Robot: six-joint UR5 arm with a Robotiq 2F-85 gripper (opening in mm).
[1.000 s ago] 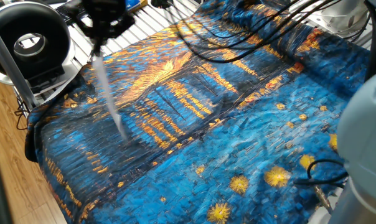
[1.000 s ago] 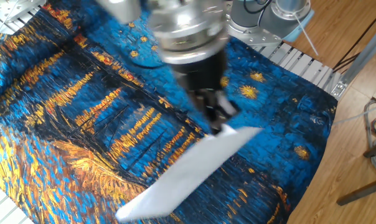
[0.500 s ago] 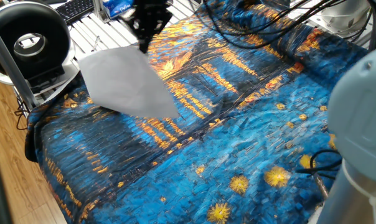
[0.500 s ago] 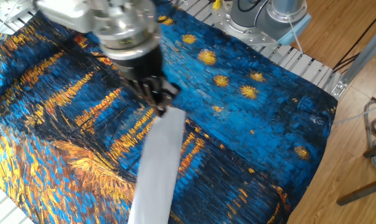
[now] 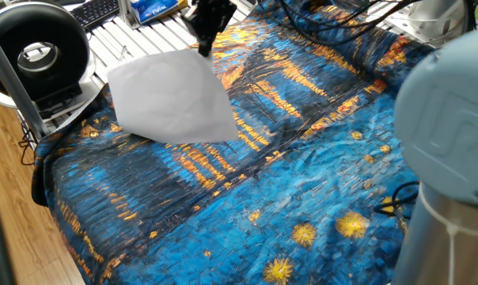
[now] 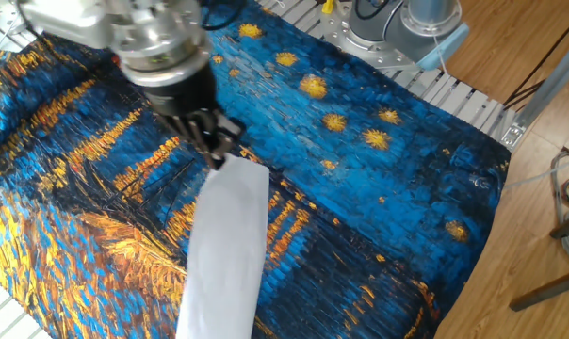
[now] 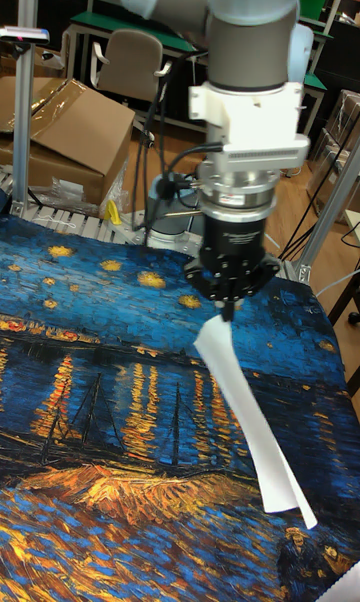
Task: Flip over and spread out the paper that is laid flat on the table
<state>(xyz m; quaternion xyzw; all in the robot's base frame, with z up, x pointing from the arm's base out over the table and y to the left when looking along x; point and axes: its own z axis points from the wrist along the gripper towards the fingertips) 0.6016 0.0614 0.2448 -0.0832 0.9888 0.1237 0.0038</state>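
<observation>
Paper [image 5: 172,99] is hanging from my pincer [image 5: 205,43], pinched at its top corner and lifted off the counter [image 5: 302,182]. In one fixed view it is showing a broad white face, plain and unmarked, with its far left corner toward the black ring-shaped device [image 5: 37,51] at the counter's edge and its lower edge drooping just above the blue and orange cloth. The sheet is staying smooth, with only a gentle bend and no crease that I can make out.

In the other fixed view the paper [image 6: 226,250] is appearing as a long narrow strip, seen nearly edge-on, running down from my pincer [image 6: 216,158] toward the near edge of the counter [image 6: 379,188]. My fingers are closing tightly on its upper end.

In the tall fixed view my pincer [image 7: 228,312] is pointing straight down, and the paper [image 7: 255,422] is slanting down to the right as a thin white band, its lower tip near the cloth; whether it is touching there I cannot tell.
</observation>
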